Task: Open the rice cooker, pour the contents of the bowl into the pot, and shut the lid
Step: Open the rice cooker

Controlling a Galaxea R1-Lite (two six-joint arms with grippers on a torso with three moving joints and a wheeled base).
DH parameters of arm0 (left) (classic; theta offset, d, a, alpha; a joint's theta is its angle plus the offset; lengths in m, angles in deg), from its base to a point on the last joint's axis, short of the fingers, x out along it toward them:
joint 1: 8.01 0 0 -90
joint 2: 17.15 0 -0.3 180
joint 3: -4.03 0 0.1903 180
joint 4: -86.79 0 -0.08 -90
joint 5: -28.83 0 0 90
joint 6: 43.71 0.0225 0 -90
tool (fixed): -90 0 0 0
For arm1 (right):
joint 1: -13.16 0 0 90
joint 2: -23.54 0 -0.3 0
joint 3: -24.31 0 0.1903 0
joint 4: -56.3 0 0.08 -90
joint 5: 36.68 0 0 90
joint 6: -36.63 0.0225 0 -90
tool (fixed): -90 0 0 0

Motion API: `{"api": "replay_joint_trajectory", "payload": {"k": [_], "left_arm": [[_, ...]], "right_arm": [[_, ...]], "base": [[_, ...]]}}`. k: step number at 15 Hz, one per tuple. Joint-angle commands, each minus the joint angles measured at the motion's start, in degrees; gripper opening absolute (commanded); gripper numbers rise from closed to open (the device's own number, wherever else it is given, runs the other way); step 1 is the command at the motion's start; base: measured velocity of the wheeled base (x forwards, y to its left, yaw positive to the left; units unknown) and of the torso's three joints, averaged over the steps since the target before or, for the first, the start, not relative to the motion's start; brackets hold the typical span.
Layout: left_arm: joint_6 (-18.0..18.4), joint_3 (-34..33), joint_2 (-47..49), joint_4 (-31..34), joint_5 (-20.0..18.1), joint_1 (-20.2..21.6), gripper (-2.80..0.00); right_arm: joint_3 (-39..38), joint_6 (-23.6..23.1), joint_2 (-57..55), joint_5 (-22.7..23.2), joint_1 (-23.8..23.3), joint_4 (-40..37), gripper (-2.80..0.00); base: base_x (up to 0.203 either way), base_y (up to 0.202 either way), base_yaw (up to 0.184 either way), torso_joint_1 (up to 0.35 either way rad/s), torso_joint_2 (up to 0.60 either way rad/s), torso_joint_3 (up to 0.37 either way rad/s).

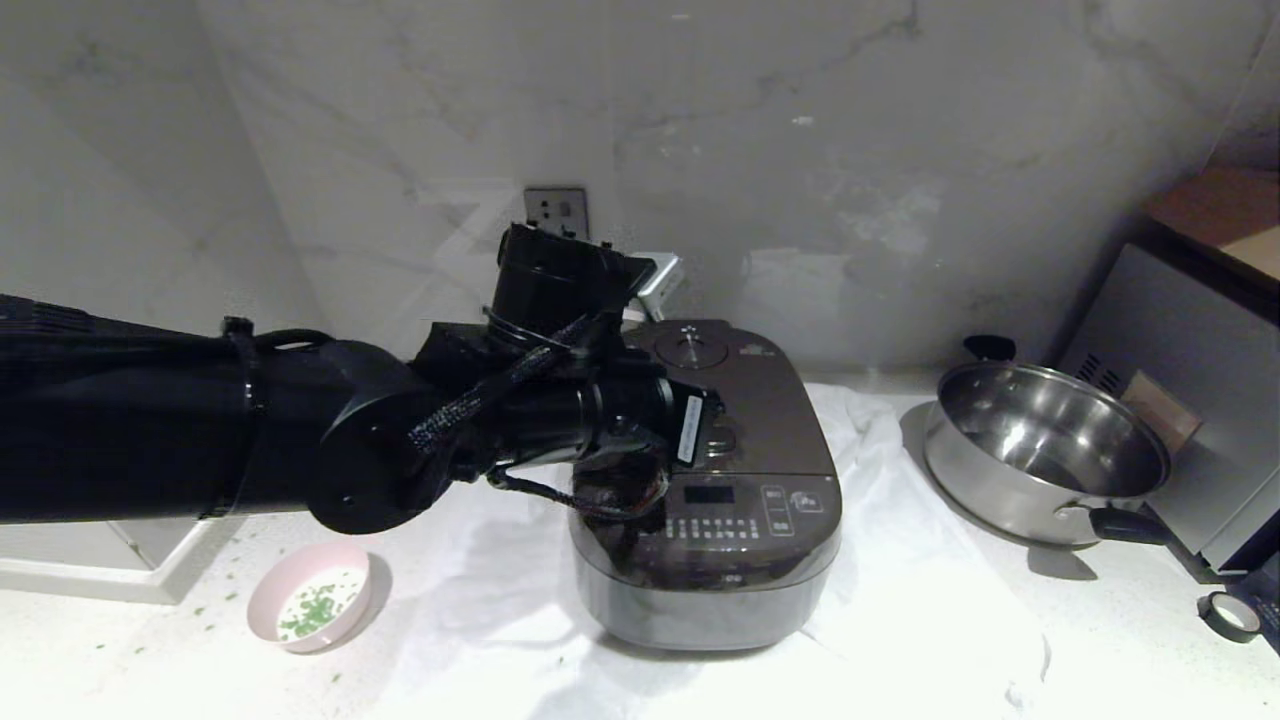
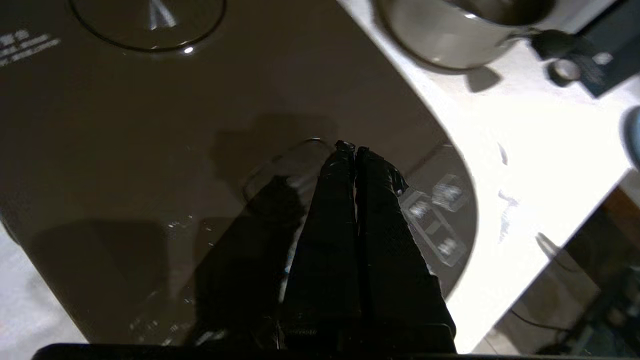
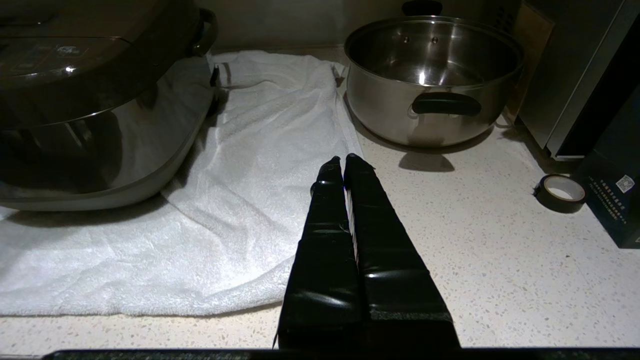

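The left gripper (image 2: 350, 148), fingers pressed together and holding nothing, is seen poised just above the closed lid (image 1: 735, 400) of the rice cooker (image 1: 705, 520), tips at the release button (image 2: 287, 170). The bowl (image 1: 310, 597) sits on the left side, well apart. The right gripper (image 3: 344, 161) is parked shut over the counter.

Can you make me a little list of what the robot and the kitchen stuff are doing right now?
rice cooker: on a white towel, facing front
lid: closed
left end effector: shut, tips over the lid near its release button
right end effector: shut, parked well above the towel's edge, holding nothing
bowl: pale pink, on the counter left of the cooker
contents: chopped green bits, in the bowl, a few scattered on the counter
steel pan: right of the cooker
tape roll: far right on the counter
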Motion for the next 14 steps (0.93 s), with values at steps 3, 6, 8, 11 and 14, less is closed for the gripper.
{"api": "replay_joint_trajectory", "payload": {"k": [3,6,8,11,14], "left_arm": [[-0.2,3.1,4.2,-0.1,1.4,0.0,-2.80],[0.0,2.8,5.1,-0.1,1.6,0.0,-2.80],[0.0,2.7,5.6,-0.1,1.7,0.0,-2.80],[0.0,2.7,5.6,-0.1,1.9,0.1,-2.80],[0.0,2.7,6.2,-0.1,2.8,0.2,-2.80]], "right_arm": [[-0.1,0.0,0.0,0.0,0.0,0.0,-2.80],[-0.1,0.0,0.0,0.0,0.0,0.0,-2.80],[-0.2,0.0,0.0,0.0,0.0,0.0,-2.80],[-0.1,0.0,0.0,0.0,0.0,0.0,-2.80],[-0.1,0.0,0.0,0.0,0.0,0.0,-2.80]], "base": [[0.000,0.000,0.000,0.000,0.00,0.000],[0.000,0.000,0.000,0.000,0.00,0.000],[0.000,0.000,0.000,0.000,0.00,0.000],[0.000,0.000,0.000,0.000,0.00,0.000],[0.000,0.000,0.000,0.000,0.00,0.000]]}}
